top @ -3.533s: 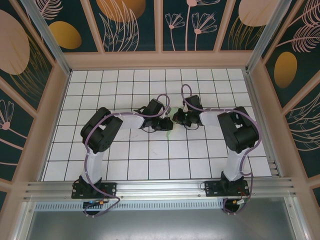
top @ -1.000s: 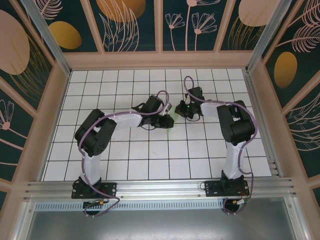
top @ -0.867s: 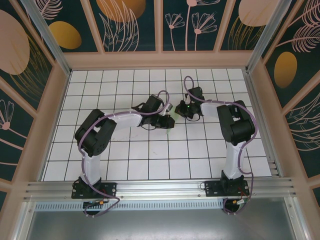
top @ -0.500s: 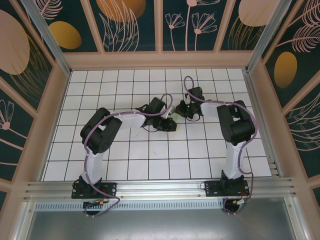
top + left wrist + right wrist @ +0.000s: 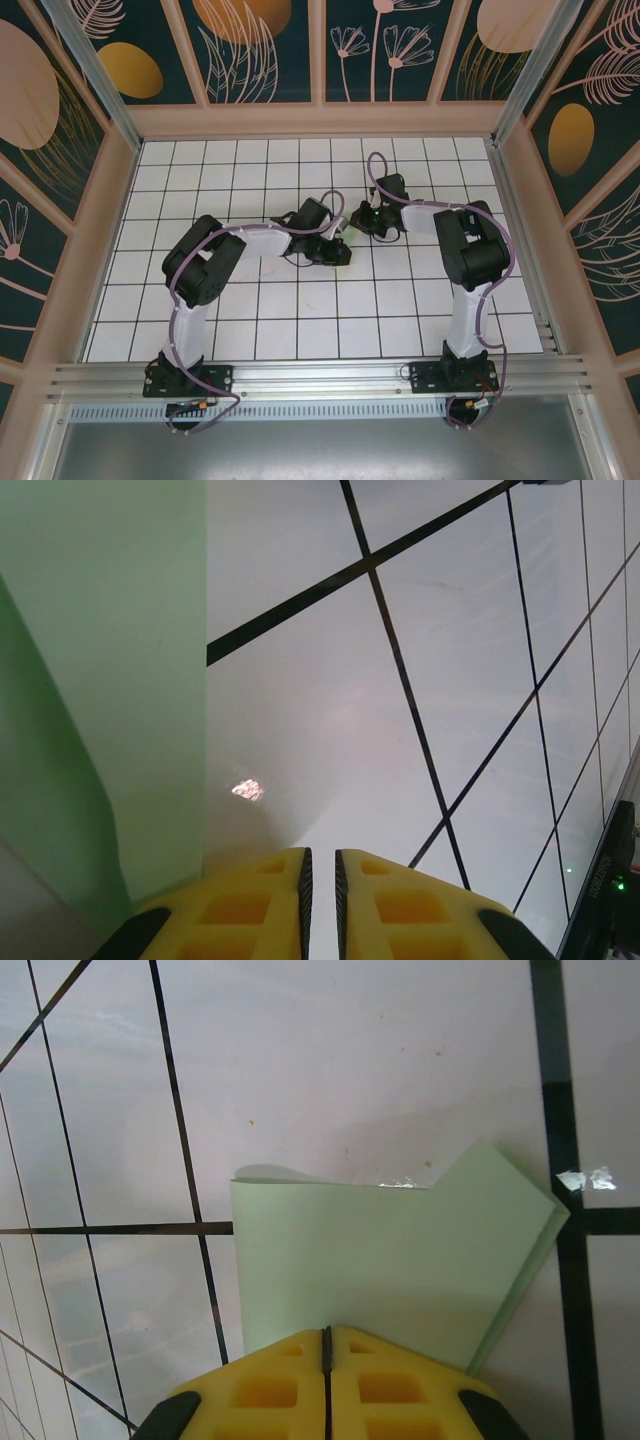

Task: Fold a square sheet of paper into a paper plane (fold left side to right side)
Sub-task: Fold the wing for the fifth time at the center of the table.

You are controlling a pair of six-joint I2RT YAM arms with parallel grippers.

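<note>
The sheet of paper (image 5: 380,1260) lies near the middle of the white table (image 5: 300,300), just between my two wrists, and it is already partly folded. My right wrist camera shows a straight top edge, a slanted corner at the right, and a second layer peeking out under that corner. My right gripper (image 5: 326,1332) has its yellow fingers pressed together with no gap, and its tips sit on the near edge of the sheet. I cannot tell if the paper is pinched between them or only pushed down under them. My left gripper (image 5: 320,855) has its fingers almost together, with a thin slit where I see only table, so I judge it holds nothing. The paper is just beside its left finger and rises there close to the lens. I think this paper is very light and thin, so it will slide easily on the smooth tiles and will wrinkle if I take it in the middle. It is better to take it at a free edge or corner while the other gripper holds the crease flat. The top view gives me the place of both arms on the grid, but there the wrists cover most of the sheet. The wrist views give the edges, the layers and a small lifted curl at the top left.
</note>
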